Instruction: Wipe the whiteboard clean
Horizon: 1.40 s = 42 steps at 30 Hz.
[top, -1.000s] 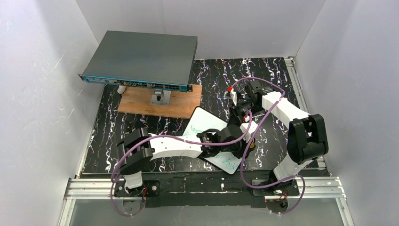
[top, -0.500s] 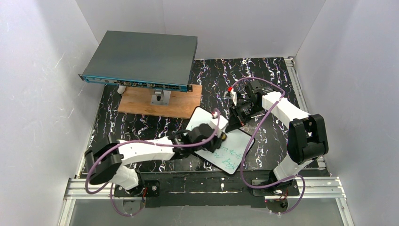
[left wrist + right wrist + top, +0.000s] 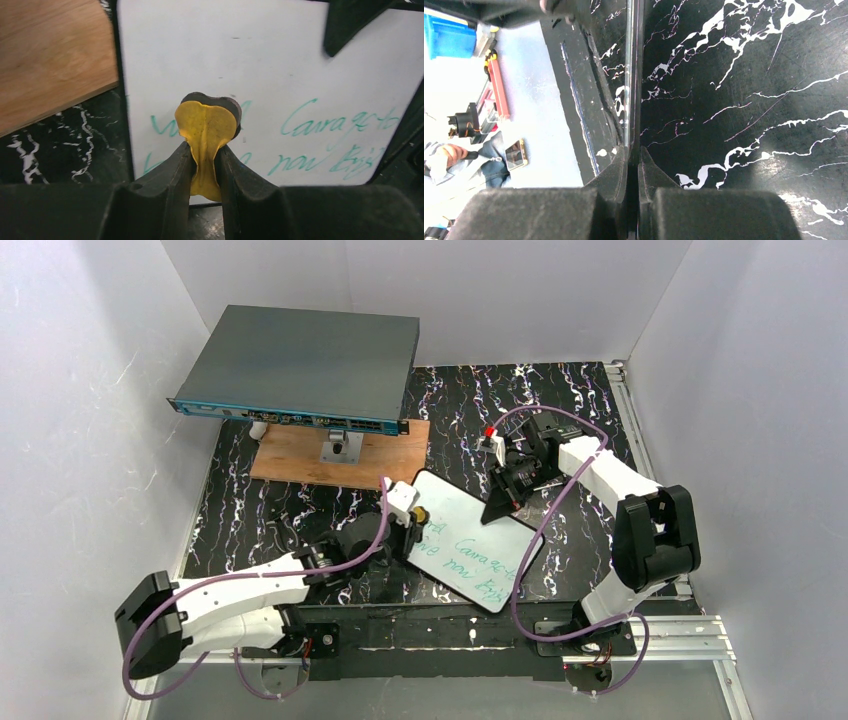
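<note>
The whiteboard [image 3: 470, 540] lies tilted at the table's middle, with two lines of green handwriting [image 3: 475, 560] on it. My left gripper [image 3: 415, 517] is shut on a yellow eraser pad with a dark face [image 3: 207, 122]. The pad sits over the board's left part, at the start of the writing [image 3: 330, 125]. In the left wrist view the whiteboard [image 3: 250, 60] fills the frame past the gripper [image 3: 204, 150]. My right gripper [image 3: 498, 504] is shut on the board's far right edge. In the right wrist view the gripper [image 3: 633, 165] pinches the thin whiteboard edge [image 3: 629, 75].
A brown wooden plank [image 3: 340, 455] lies behind the board and shows in the left wrist view [image 3: 50, 55]. A large grey flat box with a blue front edge [image 3: 300, 365] stands over it at the back left. White walls enclose the black marbled table [image 3: 590, 400].
My left arm has drawn back to the left, carrying the pad across the board from its right part to its left edge. The green writing now shows uncovered. The right arm has held still.
</note>
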Available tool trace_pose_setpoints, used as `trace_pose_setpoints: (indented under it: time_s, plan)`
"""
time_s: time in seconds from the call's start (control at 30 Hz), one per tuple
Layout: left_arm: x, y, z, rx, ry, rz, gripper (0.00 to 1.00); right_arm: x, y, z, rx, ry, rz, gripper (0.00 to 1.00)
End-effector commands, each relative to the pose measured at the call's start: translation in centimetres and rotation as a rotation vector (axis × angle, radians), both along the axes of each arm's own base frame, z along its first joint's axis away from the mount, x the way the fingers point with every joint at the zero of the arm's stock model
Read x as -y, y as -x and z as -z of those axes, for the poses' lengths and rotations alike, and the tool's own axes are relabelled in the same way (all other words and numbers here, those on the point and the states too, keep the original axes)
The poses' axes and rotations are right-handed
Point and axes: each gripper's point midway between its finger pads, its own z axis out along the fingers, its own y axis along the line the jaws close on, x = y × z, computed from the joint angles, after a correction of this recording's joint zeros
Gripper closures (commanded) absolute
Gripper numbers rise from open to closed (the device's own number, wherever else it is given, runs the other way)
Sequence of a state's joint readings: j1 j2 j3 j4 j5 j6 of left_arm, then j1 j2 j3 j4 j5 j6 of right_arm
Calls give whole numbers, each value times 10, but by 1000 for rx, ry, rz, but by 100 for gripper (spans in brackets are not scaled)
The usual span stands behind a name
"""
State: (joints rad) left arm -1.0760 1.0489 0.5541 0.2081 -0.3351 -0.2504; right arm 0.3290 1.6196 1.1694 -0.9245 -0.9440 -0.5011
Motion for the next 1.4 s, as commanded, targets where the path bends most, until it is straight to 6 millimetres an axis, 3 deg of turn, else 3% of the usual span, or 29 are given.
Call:
trace_pose_setpoints:
  time_s: [0.0,0.1,0.2,0.5,0.73,1.03,1.23,1.37]
  plan:
    - [-31,-11,-8,51,29,-132,100,1,-4,-6,131,-12,-38,99]
    - [-52,-19,-4,81,-23,-223,100,-1,-2,-6,129,-10,-47,99]
    - [-60,-25,-3,104,-59,-263,100,-2,0,-7,136,-6,-56,99]
    - [-37,-23,2,79,12,-204,100,-2,1,-7,157,4,-59,99]
    - [-35,-20,7,52,68,-211,100,0,0,-7,174,11,-58,99]
    - [-42,-20,11,4,186,-238,100,0,0,-10,197,9,-55,99]
    - [-61,-32,20,-53,178,-388,100,-1,0,-9,193,10,-59,99]
    - [-38,-34,21,-99,178,-344,100,-1,0,-9,195,11,-61,99]
